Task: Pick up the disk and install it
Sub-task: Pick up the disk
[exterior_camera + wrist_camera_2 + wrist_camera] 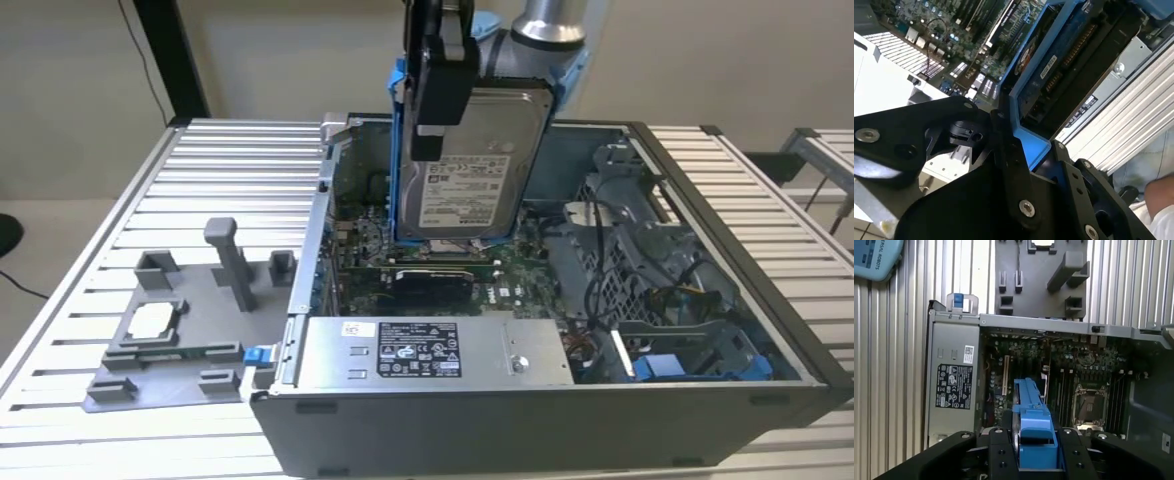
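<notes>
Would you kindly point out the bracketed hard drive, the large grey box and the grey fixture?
Silver metal hard drive in blue plastic bracket (467,190): exterior view, on its white label.
Large grey metal box (534,350): exterior view, bare metal beside label.
Grey plastic fixture (200,310): exterior view, flat base.

We see the black two-finger gripper (1034,452) clamped on the blue plastic bracket of the disk (1028,395), which is held edge-on over the open grey metal computer case (1054,322). Green motherboard (1021,347) below it, square CPU socket (1091,405) just beside. Large grey box with white-and-black label (951,385) against one case wall. Grey slotted fixture plate (1034,295) just outside the case on the ribbed aluminium table (894,365).
</notes>
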